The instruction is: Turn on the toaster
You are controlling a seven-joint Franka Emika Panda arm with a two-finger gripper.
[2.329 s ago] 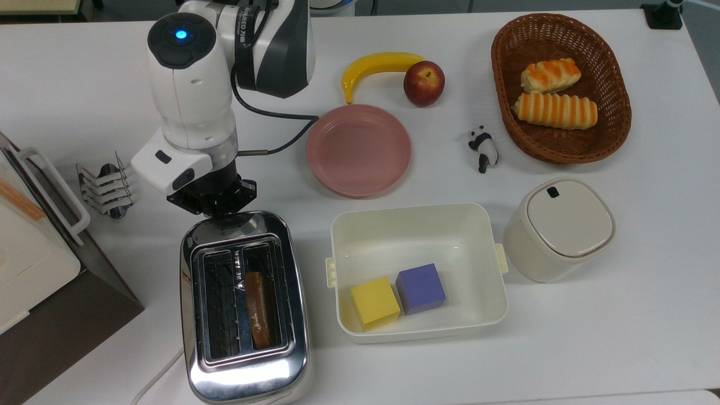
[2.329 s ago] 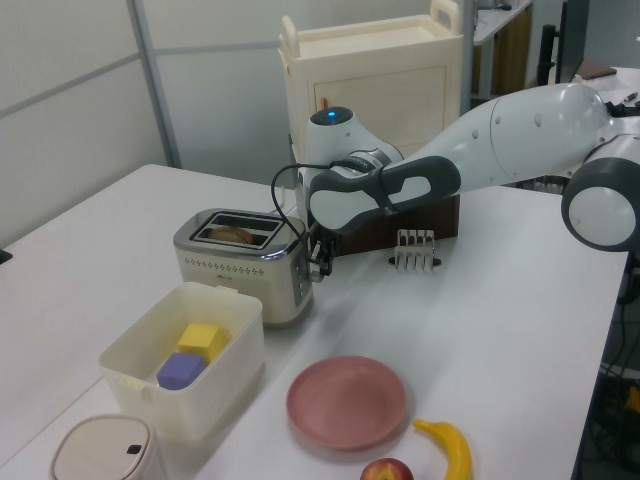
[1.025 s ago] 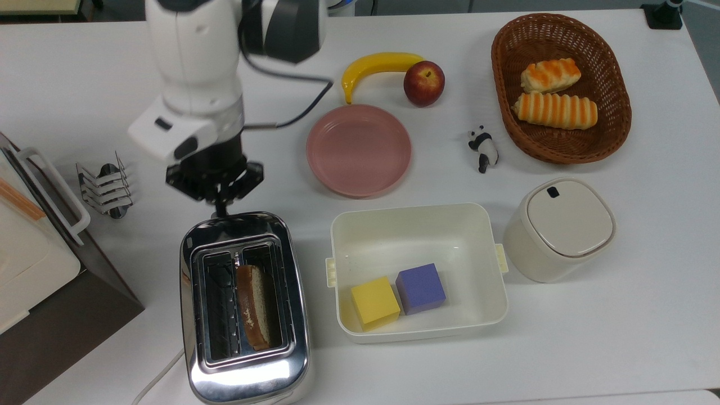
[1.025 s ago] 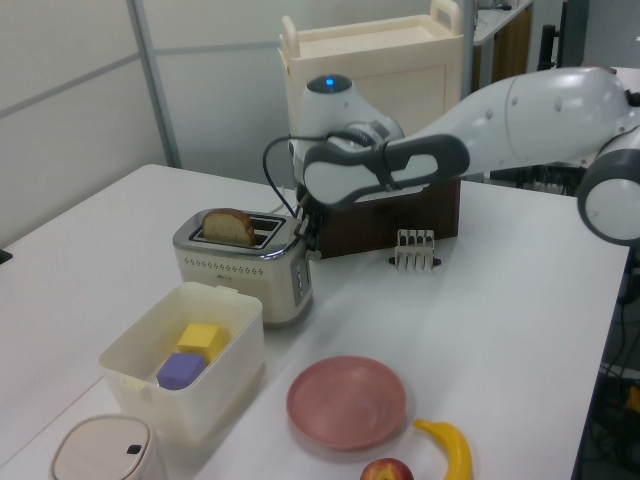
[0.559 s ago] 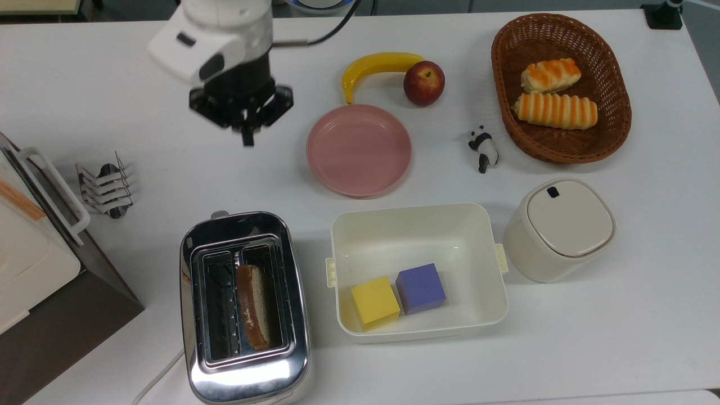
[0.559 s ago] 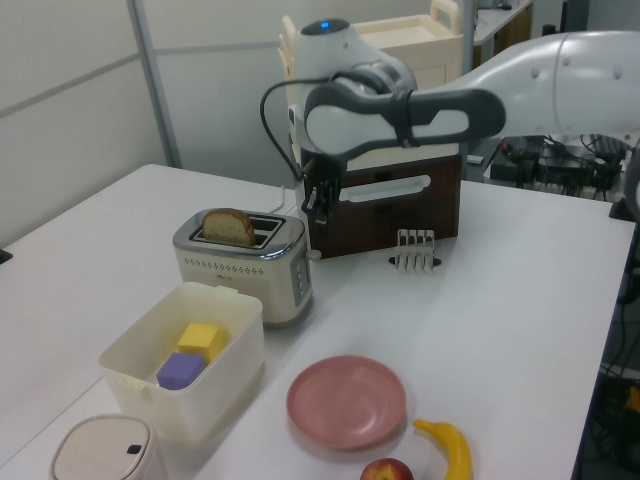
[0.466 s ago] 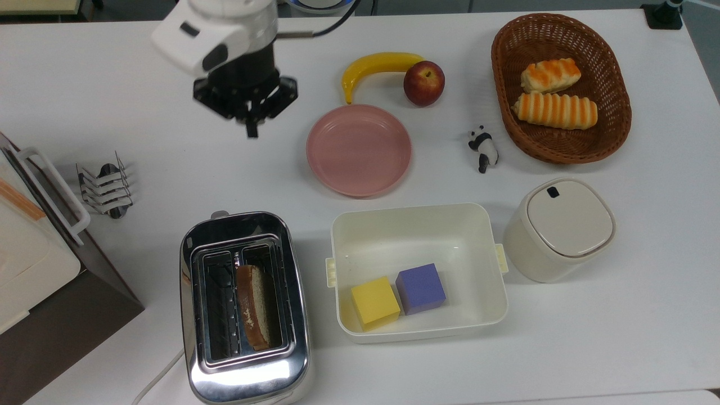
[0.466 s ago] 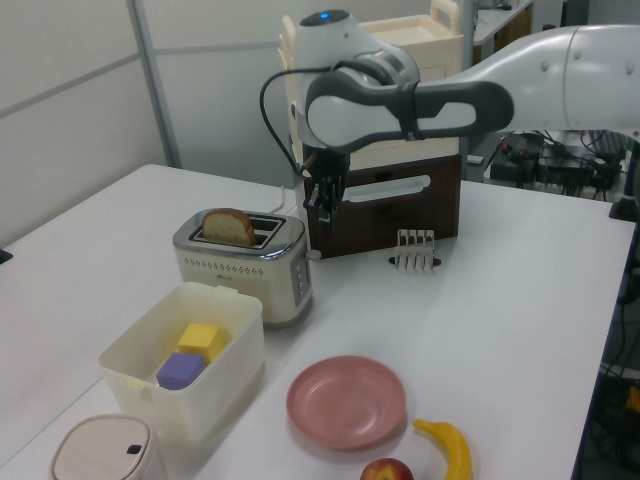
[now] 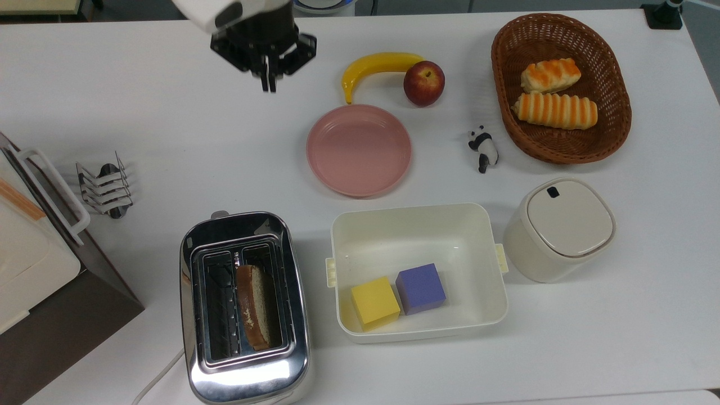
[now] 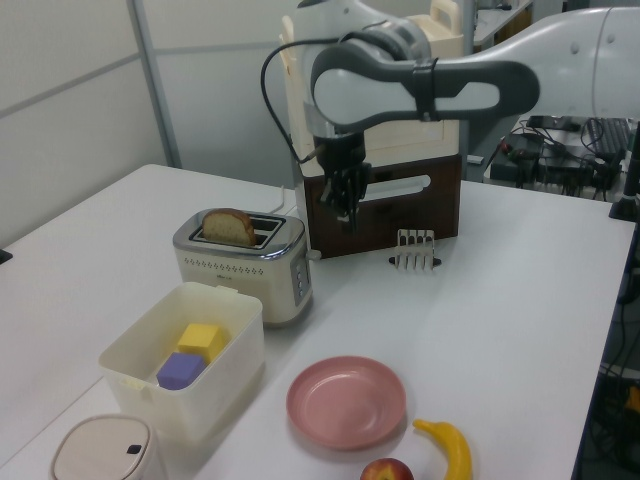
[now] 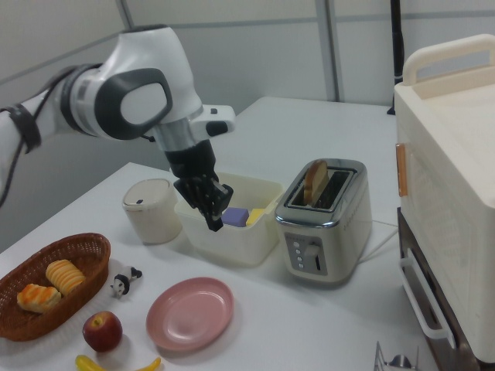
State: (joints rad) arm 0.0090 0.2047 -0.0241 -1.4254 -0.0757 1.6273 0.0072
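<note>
White tabletop [image 9: 112, 84] carried everything we saw. The largest item was the brown-and-cream box [image 9: 34, 270] at the top view's left edge, and the arm [image 10: 450, 85] reached in above the table. Next came the wicker basket [image 9: 613, 135] holding two striped rolls, then the cream tub [image 9: 416, 230] with a yellow cube [image 9: 374, 302] and a purple cube [image 9: 421, 288] inside. The toaster [image 9: 244, 382] stood just beside the tub, on the top view's left of it, near the table's lower edge, with a bread slice [image 9: 251, 306] standing up out of one slot. The pink plate [image 9: 359, 150] lay bare between the tub and the banana [image 9: 377, 66]. The gripper [image 9: 269, 85] hung in the air well apart from the toaster, its fingers pressed together and pinching nothing.
</note>
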